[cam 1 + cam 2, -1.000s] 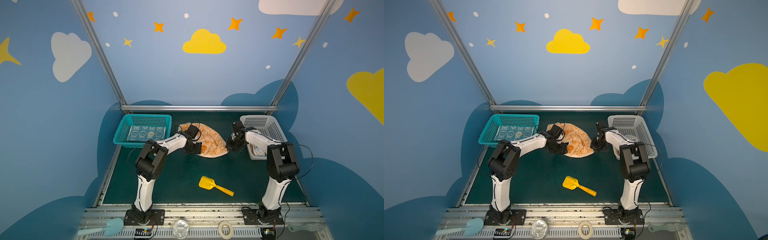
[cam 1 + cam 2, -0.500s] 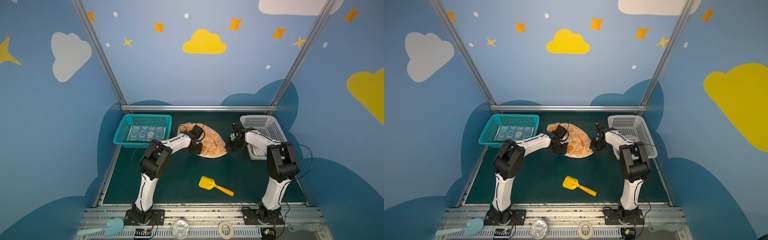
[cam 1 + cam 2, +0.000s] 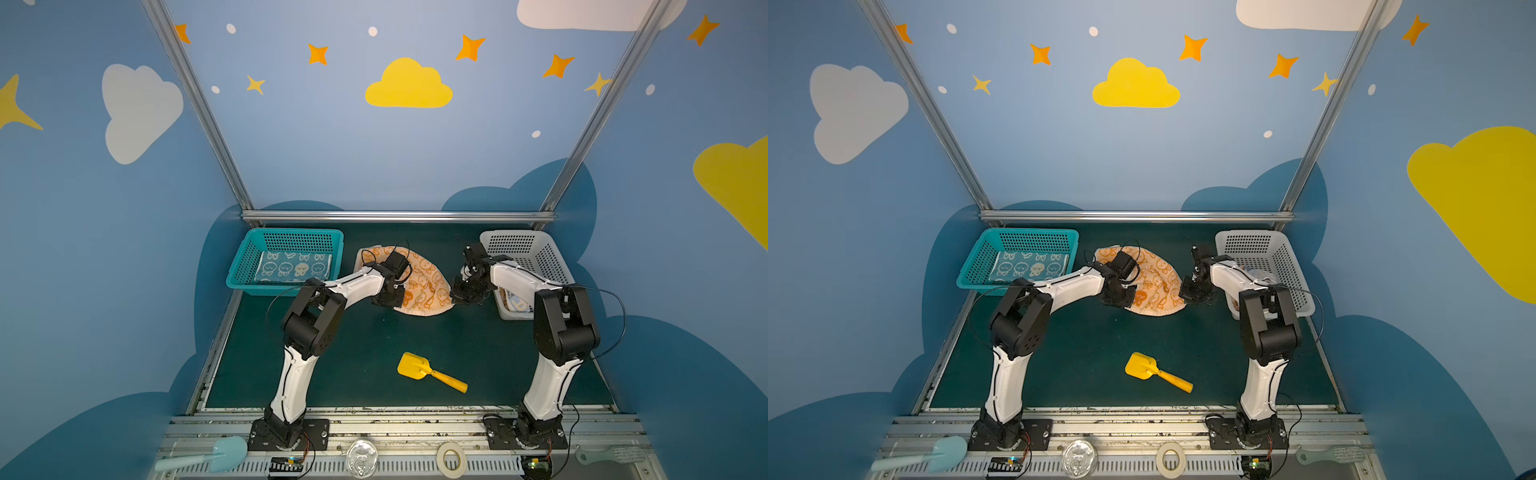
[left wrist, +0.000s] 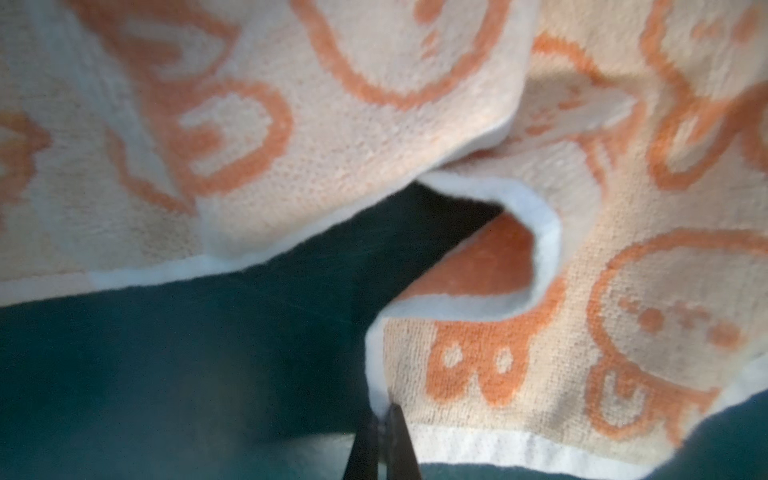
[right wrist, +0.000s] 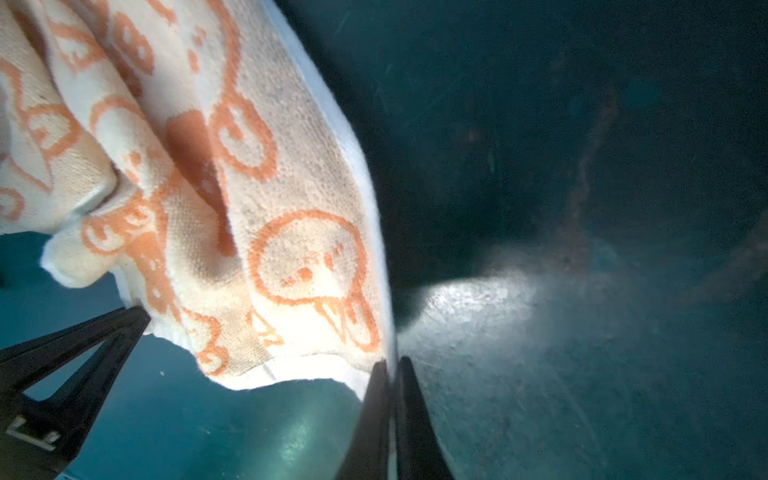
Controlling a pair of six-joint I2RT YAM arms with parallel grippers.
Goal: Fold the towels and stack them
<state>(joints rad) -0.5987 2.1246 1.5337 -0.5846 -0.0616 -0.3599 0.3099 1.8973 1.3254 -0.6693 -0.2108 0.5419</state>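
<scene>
An orange-and-cream towel [image 3: 424,282] [image 3: 1156,278] lies rumpled on the green mat between two baskets. My left gripper [image 3: 388,300] [image 3: 1119,298] sits at its near left corner; the left wrist view shows the gripper [image 4: 384,411] shut on the towel's [image 4: 623,332] white hem. My right gripper [image 3: 460,297] [image 3: 1187,296] is at the near right corner, and in the right wrist view the gripper [image 5: 390,365] is shut on the towel's [image 5: 270,232] edge. A folded blue-and-cream towel [image 3: 293,268] [image 3: 1027,266] lies flat in the teal basket.
The teal basket [image 3: 291,233] stands at the back left and a white basket [image 3: 519,249] at the back right, with some cloth in it behind my right arm. A yellow toy scoop [image 3: 417,369] lies on the mat nearer the front.
My left gripper has slid in along the towel's left corner and gone from open to shut on the hem. The right gripper has stayed shut in place.
</scene>
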